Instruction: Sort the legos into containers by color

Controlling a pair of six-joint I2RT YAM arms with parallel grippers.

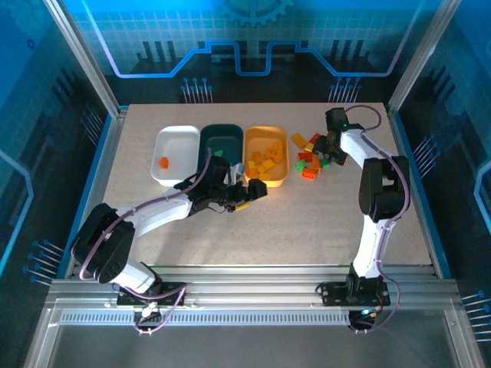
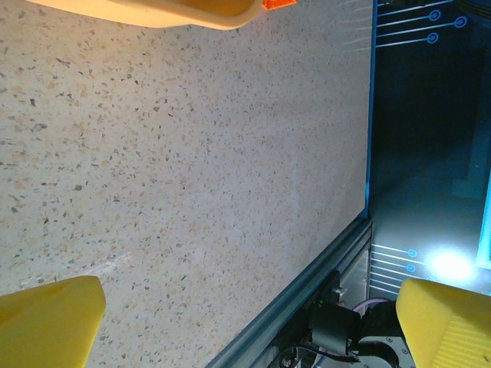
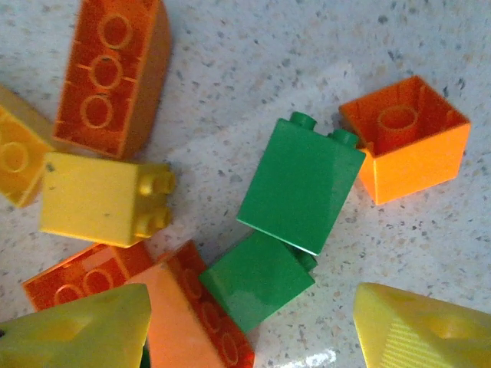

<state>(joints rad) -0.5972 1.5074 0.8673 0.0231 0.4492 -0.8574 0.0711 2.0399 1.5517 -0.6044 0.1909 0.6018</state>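
Note:
Three tubs stand in a row at the back: white, dark teal and orange. The white one holds a red-orange brick, and several yellow bricks lie in the orange one. Loose legos are piled to its right. My right gripper hovers open over that pile, with a green brick between its fingertips and a second green brick just beyond. My left gripper is open and empty over bare table in front of the orange tub.
Around the green bricks lie a yellow brick, an orange brick and red-orange bricks. A red-orange brick lies by the orange tub's corner. The table's metal edge rail runs well away from my left gripper.

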